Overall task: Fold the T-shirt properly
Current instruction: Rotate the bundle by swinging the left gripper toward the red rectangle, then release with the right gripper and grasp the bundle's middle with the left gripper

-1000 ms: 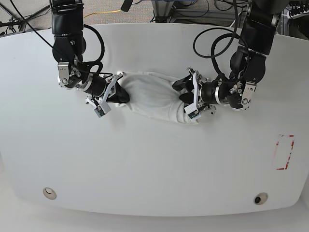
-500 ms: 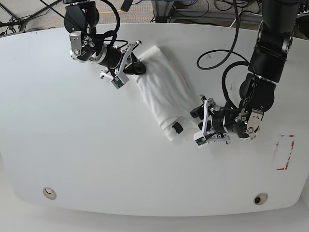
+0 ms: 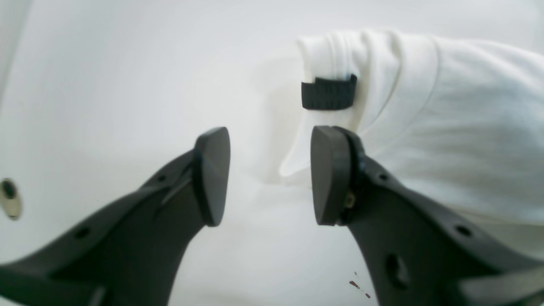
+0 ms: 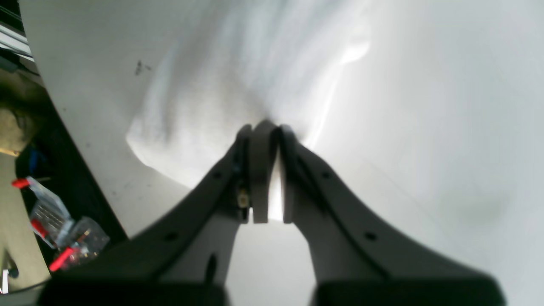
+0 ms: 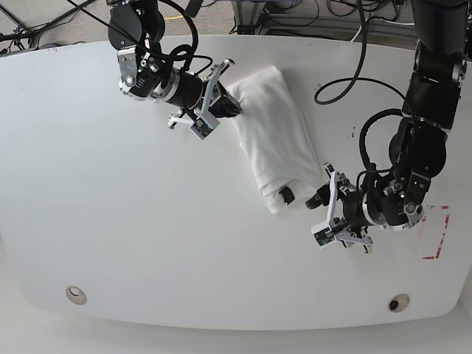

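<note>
I have the T-shirt [image 5: 274, 140] bundled lengthwise near the table's [image 5: 110, 236] far edge. My right gripper [image 5: 230, 105] pinches its upper end; my left gripper [image 5: 322, 198] hangs spread, just off the lower end. Next, I judge, comes letting it go, still folded.

Bright even overhead light, soft shadows, right wrist view motion-blurred, near fingers [image 4: 263, 170] unfocused

No readable text, labels or numbers anywhere; T-shirt [image 5: 273, 129] shows plain white, its black tag [image 3: 328, 92] blank.
</note>
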